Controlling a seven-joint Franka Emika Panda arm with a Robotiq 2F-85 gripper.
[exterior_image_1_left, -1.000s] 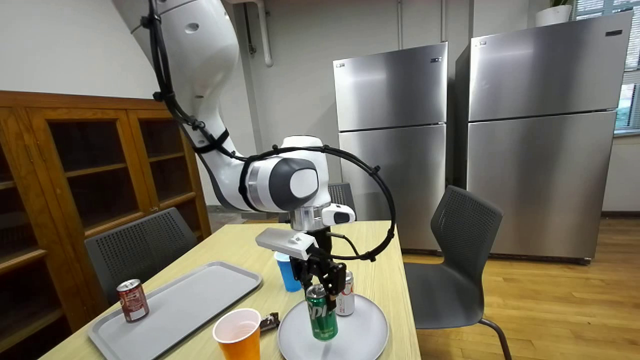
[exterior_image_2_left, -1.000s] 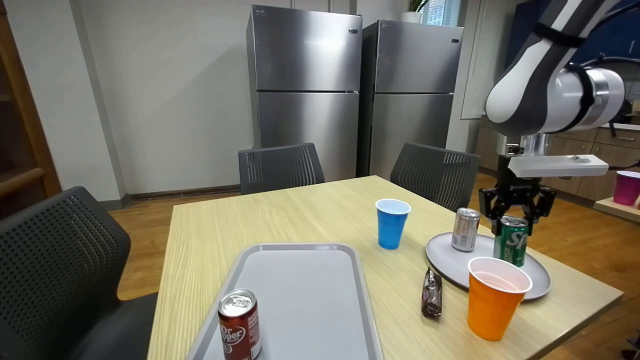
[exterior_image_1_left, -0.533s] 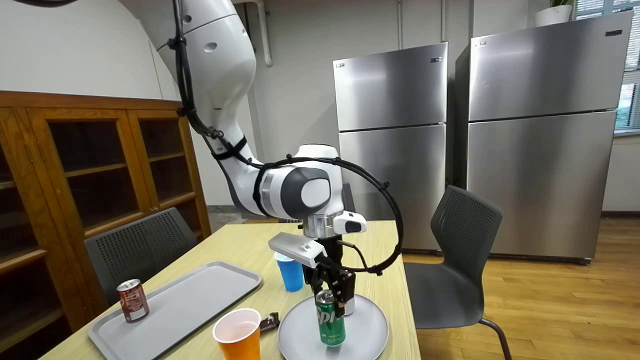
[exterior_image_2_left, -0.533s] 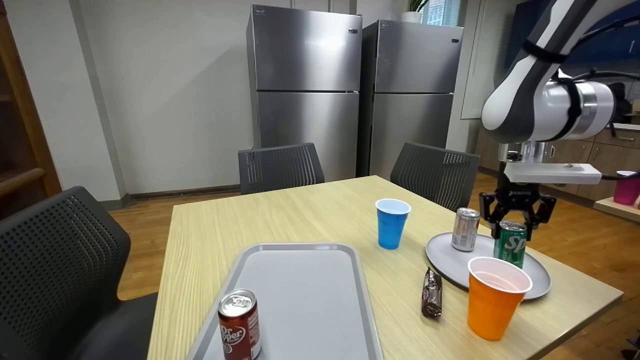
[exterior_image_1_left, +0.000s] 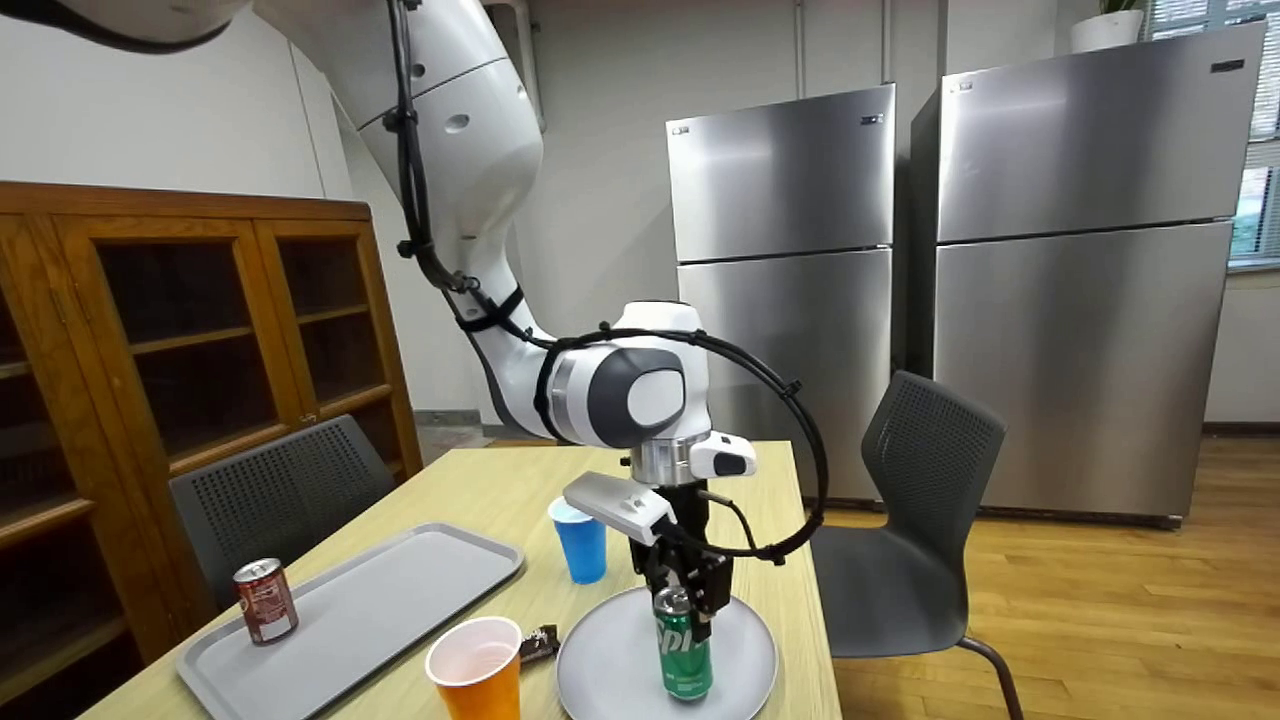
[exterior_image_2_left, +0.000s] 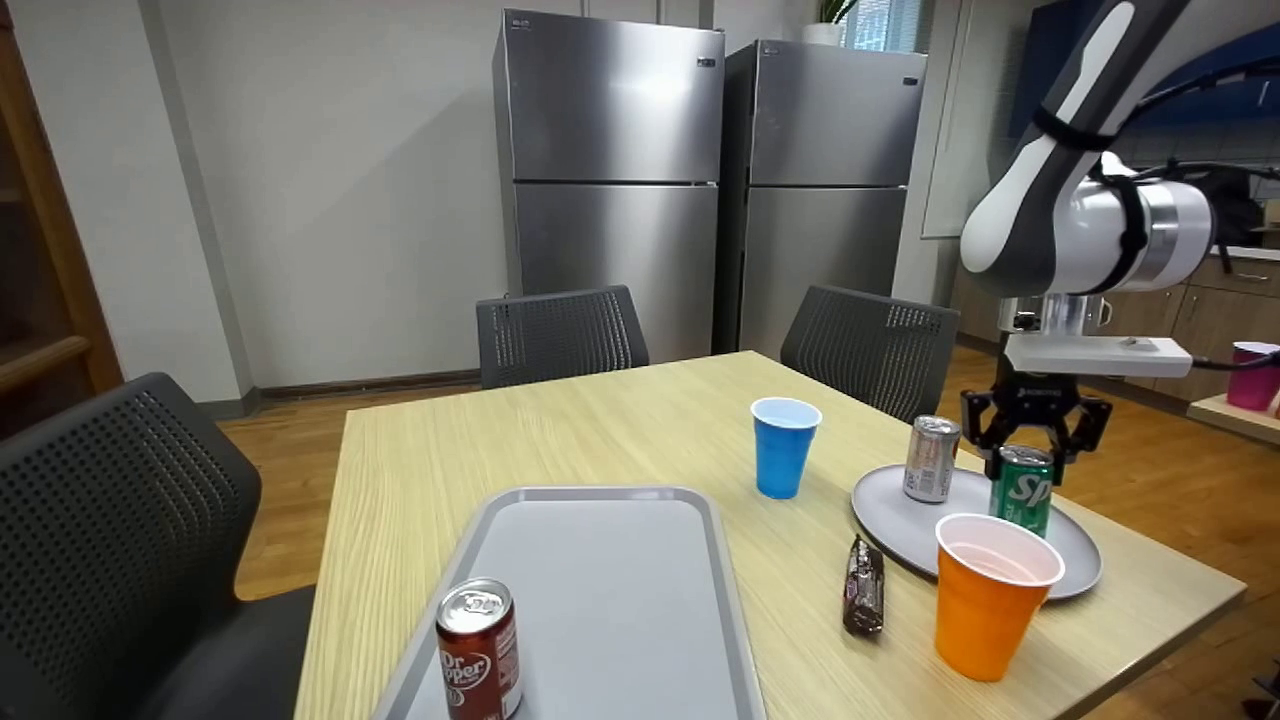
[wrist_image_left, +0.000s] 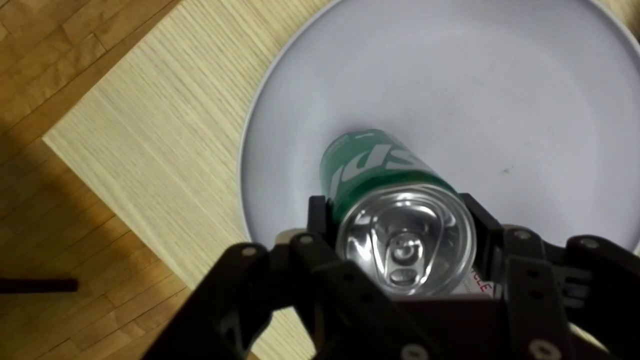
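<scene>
One green Sprite can (exterior_image_1_left: 684, 655) is held upright between the jaws, which press against its sides near the silver top in the wrist view. Directly beneath the jaws lies a round grey plate (wrist_image_left: 475, 100); whether the base of the can touches it is hard to tell. Just beside the jaws, on that same plate, stands a silver can (exterior_image_2_left: 931, 460), seen in an exterior view. An orange cup (exterior_image_2_left: 990, 620) stands off the plate near the jaws, overlapping the lower end of the green Sprite can in an exterior view. Between the jaws and a grey tray (exterior_image_2_left: 620, 590) are a dark wrapped bar (exterior_image_2_left: 863, 595), lying flat, and an upright blue cup (exterior_image_2_left: 785, 455). On the tray, well apart from the jaws and by the edge farther from them, stands a maroon Dr Pepper can (exterior_image_2_left: 478, 650). A pale wooden bench (exterior_image_2_left: 590, 430) carries the lot below the jaws. Above the jaws bends a white arm (exterior_image_1_left: 480, 170). Well away from the jaws, dark chairs (exterior_image_1_left: 925, 470) stand around the bench, with two steel refrigerators (exterior_image_1_left: 785, 180) in the background of both exterior views.
</scene>
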